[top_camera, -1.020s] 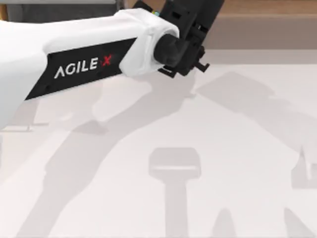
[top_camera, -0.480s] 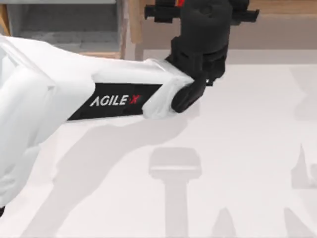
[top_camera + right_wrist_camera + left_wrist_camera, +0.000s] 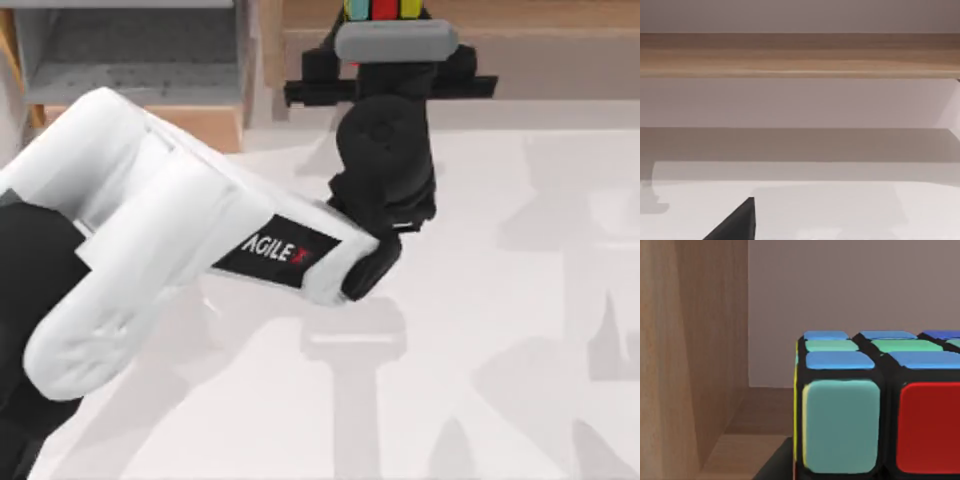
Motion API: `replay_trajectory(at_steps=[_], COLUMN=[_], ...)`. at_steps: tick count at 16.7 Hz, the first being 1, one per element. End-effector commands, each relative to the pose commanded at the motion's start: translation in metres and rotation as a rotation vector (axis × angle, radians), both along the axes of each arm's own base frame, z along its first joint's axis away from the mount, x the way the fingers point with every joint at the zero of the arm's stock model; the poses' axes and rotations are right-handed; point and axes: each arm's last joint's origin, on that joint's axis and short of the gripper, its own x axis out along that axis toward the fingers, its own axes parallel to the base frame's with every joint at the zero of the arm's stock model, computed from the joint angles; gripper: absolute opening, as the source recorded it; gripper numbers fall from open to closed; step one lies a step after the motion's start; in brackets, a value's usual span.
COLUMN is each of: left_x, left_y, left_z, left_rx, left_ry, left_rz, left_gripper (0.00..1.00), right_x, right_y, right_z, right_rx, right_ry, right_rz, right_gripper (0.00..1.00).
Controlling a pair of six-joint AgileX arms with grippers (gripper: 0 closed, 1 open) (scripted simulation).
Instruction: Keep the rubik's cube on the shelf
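White tabletop (image 3: 520,330) runs back to the shelf (image 3: 540,15), a light-brown ledge with a shaded front. I have my left gripper (image 3: 385,15) reaching over that ledge, and just past its wrist sits the rubik's cube (image 3: 880,405): black edges, red, teal, blue and green stickers facing me. I cannot tell whether the fingers are clamped or released.

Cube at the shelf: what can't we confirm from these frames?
- Cube: top view's upper edge and the left arm's grey wrist camera hide most of it; whether it rests on the shelf is unclear.
- Left hand's grip: fingers covered by the wrist in the top view.
- Left wrist view: cube cut off by the picture's edges.
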Motion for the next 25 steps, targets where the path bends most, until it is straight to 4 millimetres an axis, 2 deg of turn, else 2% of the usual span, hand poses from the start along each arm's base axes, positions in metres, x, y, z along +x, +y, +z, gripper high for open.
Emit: replay_trajectory(at_steps=[2,8,11,14,16,19,20,25], left_x=[-0.002,0.0,0.019,0.038,0.05,0.071,0.076,0.09], left_y=[-0.001,0.001,0.007,0.0,-0.005,0.002,0.004,-0.003], left_z=[-0.009,-0.008,-0.006,-0.002,0.009,0.03,0.032,0.01], left_rx=[0.02,0.017,-0.015,-0.092,-0.139,-0.154,-0.132,-0.004], left_ry=[0.002,-0.001,-0.042,-0.139,-0.197,-0.22,-0.199,-0.024], left_rz=[-0.008,-0.003,-0.009,-0.054,-0.068,-0.041,-0.037,-0.036], left_gripper=[0.0,0.0,0.0,0.0,0.0,0.0,0.0,0.0], right_x=[0.0,0.0,0.0,0.0,0.0,0.0,0.0,0.0], right_y=[0.0,0.0,0.0,0.0,0.0,0.0,0.0,0.0], right_z=[0.0,0.0,0.0,0.0,0.0,0.0,0.0,0.0], right_rx=[0.0,0.0,0.0,0.0,0.0,0.0,0.0,0.0], right_ry=[0.0,0.0,0.0,0.0,0.0,0.0,0.0,0.0], right_rz=[0.0,0.0,0.0,0.0,0.0,0.0,0.0,0.0], right_gripper=[1.0,1.0,1.0,1.0,1.0,1.0,1.0,1.0])
